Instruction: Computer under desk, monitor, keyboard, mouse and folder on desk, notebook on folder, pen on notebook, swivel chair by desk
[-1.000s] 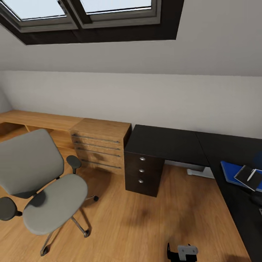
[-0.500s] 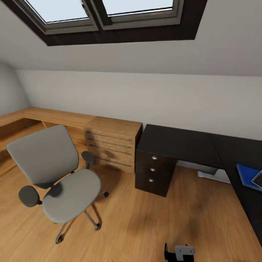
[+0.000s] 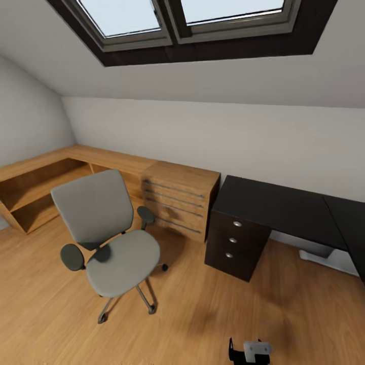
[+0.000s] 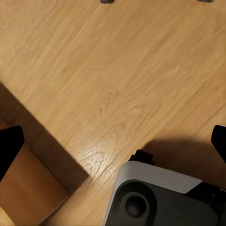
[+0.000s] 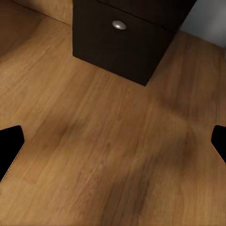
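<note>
- Padding on the swivel chair [image 3: 109,238] looks soft and matte grey — rounded seat, squarish back, two black oval armrests, thin chrome legs ending in casters. You have it standing alone on the floor, well apart from the desk.
- Glossy black top of the desk [image 3: 284,208] runs flat and angular toward the head view's right edge; beneath its near end sits a black drawer unit [image 3: 235,244] with three round silver knobs.
- Just beside the desk's end stands a light wooden drawer chest [image 3: 180,200] with long bar handles, joined to a low wooden shelf [image 3: 45,175] that wraps the corner.
- Warm plank floor [image 3: 192,314] shows grain and a soft sheen; white walls slope up to a dark-framed skylight [image 3: 192,25].
- Your left gripper [image 4: 113,146] has its dark fingertips at opposite edges of its wrist view, spread wide over bare floor, with the robot's grey base [image 4: 160,197] below.
- Your right gripper [image 5: 113,141] is likewise released, fingers far apart, facing floor and the drawer unit's lowest knob.
</note>
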You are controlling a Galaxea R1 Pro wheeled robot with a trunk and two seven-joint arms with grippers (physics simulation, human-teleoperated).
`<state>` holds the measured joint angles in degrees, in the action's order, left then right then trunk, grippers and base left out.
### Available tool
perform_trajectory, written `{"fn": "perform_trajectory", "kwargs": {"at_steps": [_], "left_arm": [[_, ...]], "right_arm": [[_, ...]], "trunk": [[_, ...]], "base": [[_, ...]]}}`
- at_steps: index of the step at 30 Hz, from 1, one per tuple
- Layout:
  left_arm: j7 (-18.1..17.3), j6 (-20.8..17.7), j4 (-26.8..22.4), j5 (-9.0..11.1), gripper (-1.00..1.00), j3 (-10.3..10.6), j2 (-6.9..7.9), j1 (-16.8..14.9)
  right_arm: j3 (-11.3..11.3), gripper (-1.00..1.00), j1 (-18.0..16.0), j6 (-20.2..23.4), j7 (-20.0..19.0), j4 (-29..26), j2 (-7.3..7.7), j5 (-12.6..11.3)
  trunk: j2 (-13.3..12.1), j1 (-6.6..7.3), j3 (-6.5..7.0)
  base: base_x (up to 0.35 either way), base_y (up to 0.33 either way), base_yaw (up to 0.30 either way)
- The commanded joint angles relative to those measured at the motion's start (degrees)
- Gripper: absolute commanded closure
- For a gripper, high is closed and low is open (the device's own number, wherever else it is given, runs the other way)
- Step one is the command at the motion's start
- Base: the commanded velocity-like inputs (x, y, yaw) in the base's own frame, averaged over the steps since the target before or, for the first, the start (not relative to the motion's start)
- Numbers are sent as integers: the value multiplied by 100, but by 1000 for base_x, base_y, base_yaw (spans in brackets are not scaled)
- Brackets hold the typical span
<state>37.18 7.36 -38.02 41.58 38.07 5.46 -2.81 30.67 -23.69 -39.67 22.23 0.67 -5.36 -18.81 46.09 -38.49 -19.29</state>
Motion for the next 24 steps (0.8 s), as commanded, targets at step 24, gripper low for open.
{"fn": "perform_trajectory", "kwargs": {"at_steps": [24], "left_arm": [[-735, 45, 202, 63, -100, -44, 11, -5]], "right_arm": [[21, -100, -4, -6, 45, -5, 33, -27]], "trunk": [[6, -1, 26]], "base": [[0, 0, 280]]}}
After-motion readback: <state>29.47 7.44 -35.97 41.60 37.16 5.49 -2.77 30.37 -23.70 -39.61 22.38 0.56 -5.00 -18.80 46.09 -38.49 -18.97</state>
